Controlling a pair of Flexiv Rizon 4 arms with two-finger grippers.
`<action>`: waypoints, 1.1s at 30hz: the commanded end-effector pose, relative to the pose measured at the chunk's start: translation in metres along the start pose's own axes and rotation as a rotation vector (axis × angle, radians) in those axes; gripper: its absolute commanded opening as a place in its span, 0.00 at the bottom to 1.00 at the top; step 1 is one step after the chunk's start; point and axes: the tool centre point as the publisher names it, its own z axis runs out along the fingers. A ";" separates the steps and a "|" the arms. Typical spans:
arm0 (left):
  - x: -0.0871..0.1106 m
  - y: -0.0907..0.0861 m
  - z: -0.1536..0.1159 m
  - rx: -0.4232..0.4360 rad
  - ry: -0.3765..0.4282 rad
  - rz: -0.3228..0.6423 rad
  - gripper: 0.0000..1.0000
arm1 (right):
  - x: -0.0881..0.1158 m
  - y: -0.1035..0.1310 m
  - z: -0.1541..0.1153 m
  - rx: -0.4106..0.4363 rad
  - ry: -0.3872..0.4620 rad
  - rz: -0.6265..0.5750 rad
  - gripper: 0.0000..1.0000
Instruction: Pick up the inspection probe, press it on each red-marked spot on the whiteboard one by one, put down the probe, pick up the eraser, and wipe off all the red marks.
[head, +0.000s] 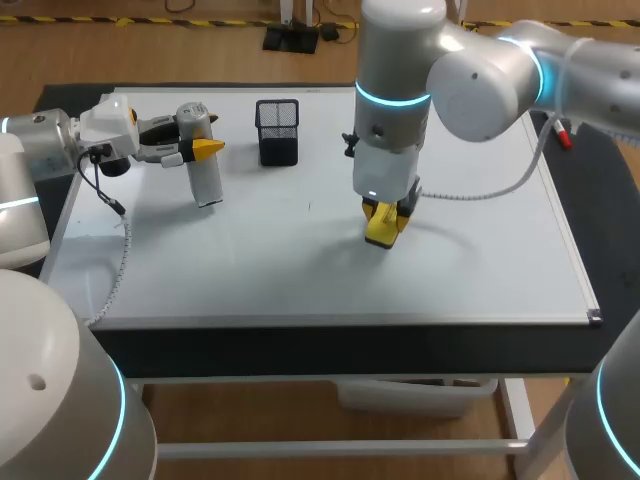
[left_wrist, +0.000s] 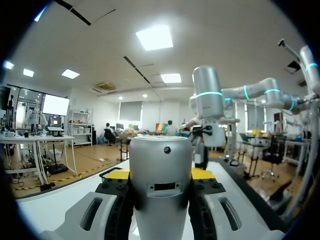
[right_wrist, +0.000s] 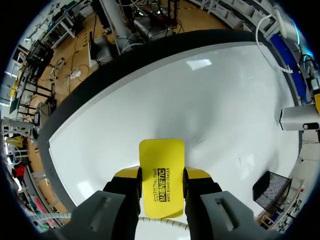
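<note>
The inspection probe (head: 206, 180), a silver-grey cylinder, stands upright over the whiteboard's (head: 300, 270) far left part, and my left gripper (head: 200, 150) is shut on its upper part. In the left wrist view the probe (left_wrist: 161, 175) fills the gap between the fingers. Near the board's middle my right gripper (head: 385, 216) points down and is shut on the yellow eraser (head: 381, 233), which is held above the surface. In the right wrist view the eraser (right_wrist: 161, 172) sticks out ahead of the gripper (right_wrist: 161, 176), over the whiteboard (right_wrist: 190, 100). No red marks show on the board.
A black mesh pen holder (head: 277, 131) stands at the back of the board, between the two grippers. A red-tipped marker (head: 563, 133) lies by the board's far right edge. A white coiled cable (head: 118, 265) runs along the left edge.
</note>
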 end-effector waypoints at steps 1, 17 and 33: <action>0.000 -0.001 0.000 0.001 0.000 0.001 0.00 | 0.001 -0.010 -0.016 0.012 0.008 -0.004 0.00; 0.000 -0.001 0.000 0.001 0.000 0.001 0.00 | -0.001 -0.026 -0.016 -0.001 0.019 0.028 0.00; 0.000 -0.001 0.000 0.001 0.000 0.001 0.00 | -0.004 -0.031 -0.017 0.004 0.025 0.015 0.00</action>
